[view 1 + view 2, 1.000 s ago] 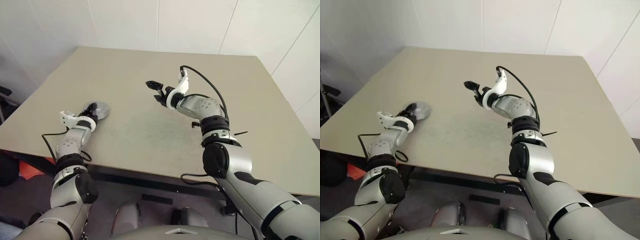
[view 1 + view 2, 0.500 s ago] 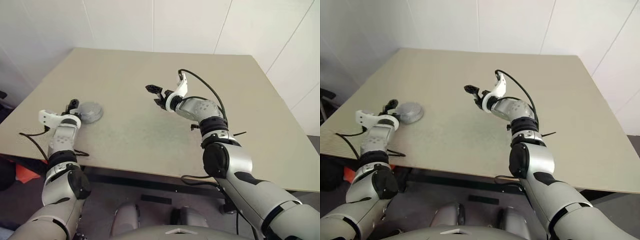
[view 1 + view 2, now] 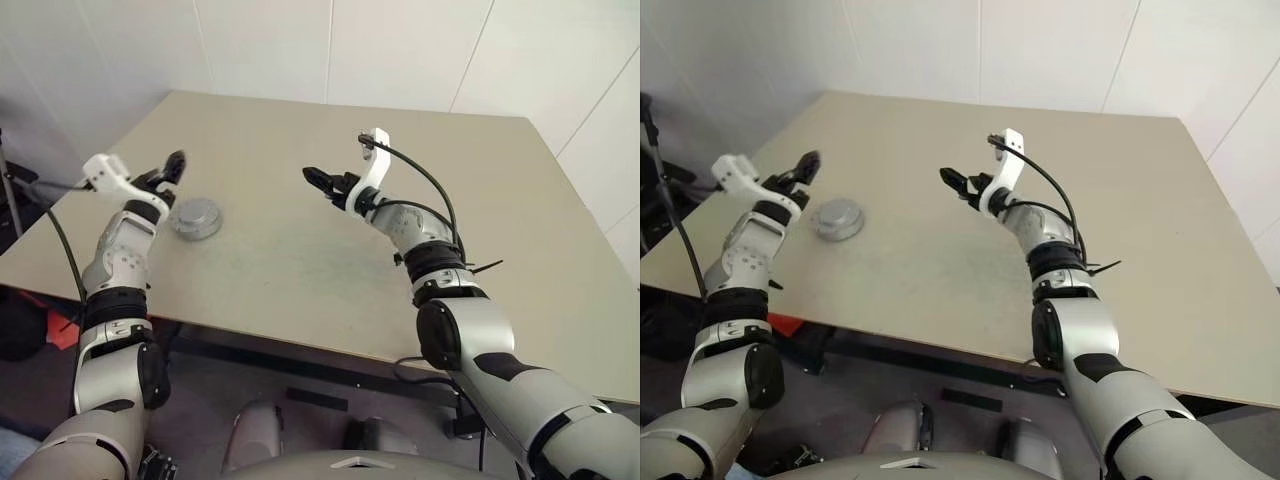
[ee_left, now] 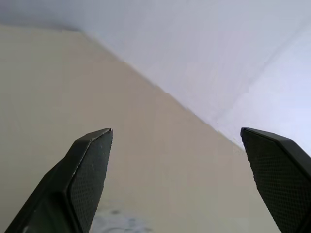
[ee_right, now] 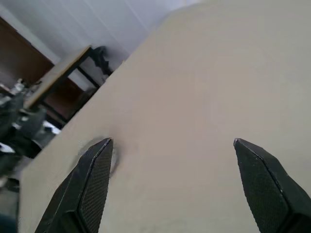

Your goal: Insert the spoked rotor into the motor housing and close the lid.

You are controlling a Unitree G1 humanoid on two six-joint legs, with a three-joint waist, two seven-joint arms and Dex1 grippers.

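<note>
You see one round, silver-grey metal piece, the motor housing point(image 3: 196, 219) with the lid point(image 3: 837, 213) closed flat on top, lying level on the beige table point(image 3: 330, 250) near its left edge (the rotor can't be made out). Nothing touches it.

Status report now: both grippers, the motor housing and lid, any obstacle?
Left gripper open, empty, raised above table. Right gripper open, empty, mid-table. Motor housing closed, lid on. No obstacle.
</note>
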